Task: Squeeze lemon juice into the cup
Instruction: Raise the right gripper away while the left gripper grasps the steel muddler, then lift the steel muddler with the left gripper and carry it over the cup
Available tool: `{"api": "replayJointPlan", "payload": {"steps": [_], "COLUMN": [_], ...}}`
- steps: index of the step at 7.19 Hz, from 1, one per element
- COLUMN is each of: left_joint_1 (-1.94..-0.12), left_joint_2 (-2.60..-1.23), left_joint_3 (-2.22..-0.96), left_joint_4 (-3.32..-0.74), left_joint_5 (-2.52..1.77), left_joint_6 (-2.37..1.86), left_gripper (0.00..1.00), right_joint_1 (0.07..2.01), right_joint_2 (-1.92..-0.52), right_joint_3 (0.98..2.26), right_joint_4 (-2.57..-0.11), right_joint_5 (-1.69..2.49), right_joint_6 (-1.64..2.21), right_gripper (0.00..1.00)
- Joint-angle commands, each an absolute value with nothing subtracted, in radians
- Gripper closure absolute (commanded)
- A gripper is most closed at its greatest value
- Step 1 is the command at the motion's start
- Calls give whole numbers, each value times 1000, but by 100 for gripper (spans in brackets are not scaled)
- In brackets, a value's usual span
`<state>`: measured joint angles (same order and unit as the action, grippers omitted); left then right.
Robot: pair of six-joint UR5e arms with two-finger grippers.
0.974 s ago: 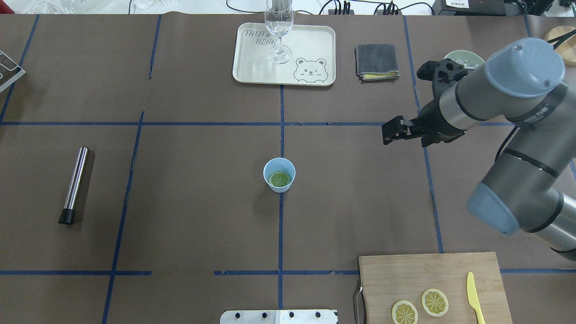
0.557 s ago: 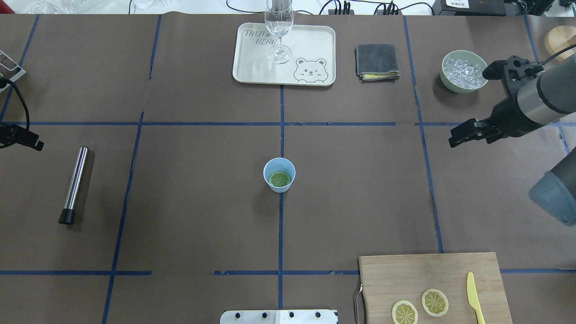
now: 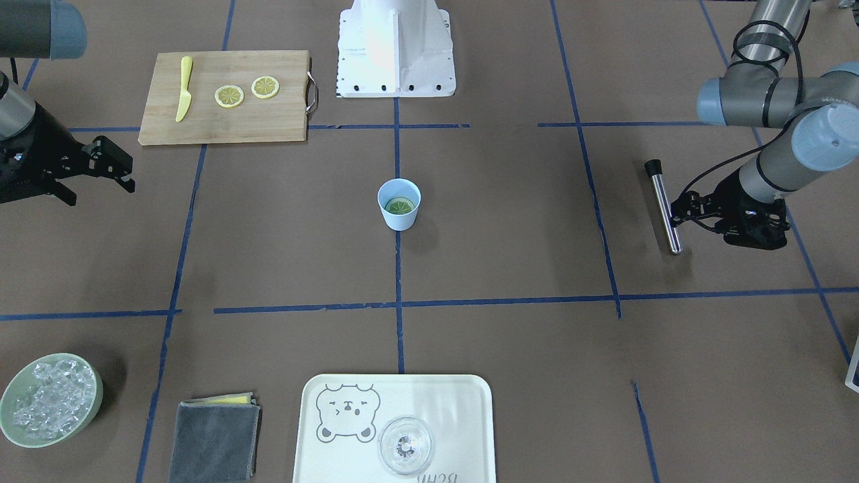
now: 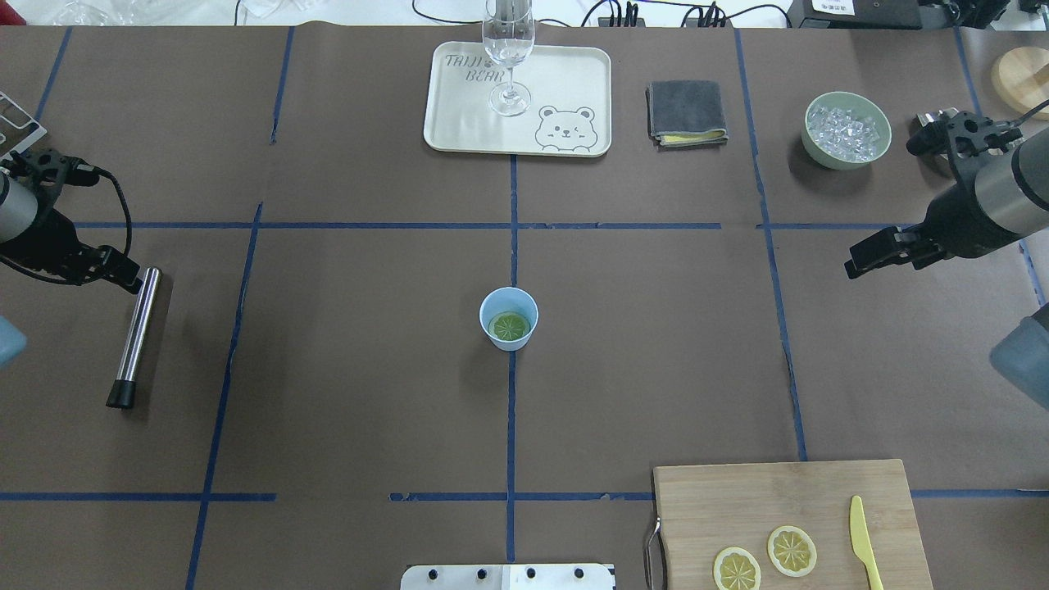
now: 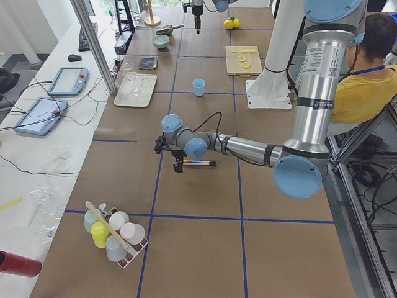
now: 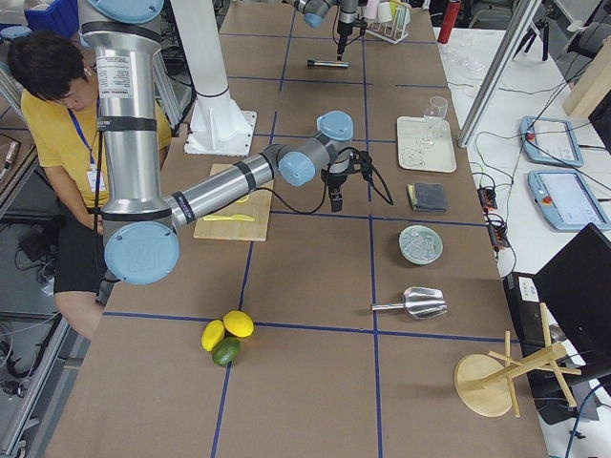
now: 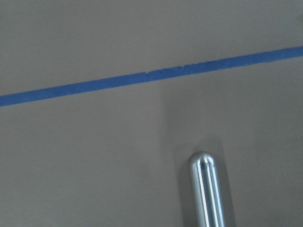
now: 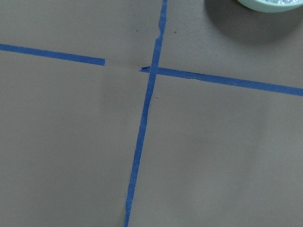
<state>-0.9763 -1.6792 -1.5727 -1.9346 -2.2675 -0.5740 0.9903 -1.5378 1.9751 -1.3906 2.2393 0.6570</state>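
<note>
The light-blue cup stands at the table's middle and also shows in the front view. One lemon slice lies flat inside it. Two more slices lie on the wooden board. My right gripper hovers far right of the cup, open and empty. My left gripper is at the far left, at the top end of a metal rod; it looks open and holds nothing.
A cutting board with a yellow knife lies at the near right. At the back stand a bear tray with a clear glass, a grey cloth and a green bowl of ice.
My right arm has drawn back to the right, away from the cup. My left arm has come in from the left edge to the rod's top end. The cup and slice have not moved.
</note>
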Motion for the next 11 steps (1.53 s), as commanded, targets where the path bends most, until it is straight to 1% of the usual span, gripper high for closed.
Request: {"api": "replayJointPlan", "payload": {"steps": [1,2,3,4,5,6,10,11], "left_joint_1": [-948,-916,-890,-885,-884,-884,-890,-896], "left_joint_2": [-1683,-1686,-1687,-1684,-1684,-1684,-1674,-1669], "left_joint_3": [-1556,-1555,-1557,-1555,-1558,-1569,-1644,-1701], "left_joint_4": [-1933,-1934,-1934,-1934,-1934,-1924,-1921,-1918], "left_joint_5": [-2267,-2266,-2266,-2264,-2264,-2264,-2263,-2237], "left_joint_6": [-581,-615,-627,-624,-626,-620,-624,-629], "left_gripper": [9,9,13,31,56,100,100,100], "right_joint_1": [989,988,988,988,988,988,988,989], "right_joint_2": [-1539,-1539,-1539,-1539,-1539,-1539,-1539,-1540], "right_joint_3": [1976,1974,1976,1977,1977,1979,1982,1986], "right_joint_4": [-1391,-1391,-1391,-1391,-1391,-1391,-1391,-1390], "right_joint_5": [2241,2240,2240,2241,2241,2241,2238,2240], "right_joint_6": [657,660,660,660,660,661,669,669], "right_gripper": [0,0,0,0,0,0,0,0]}}
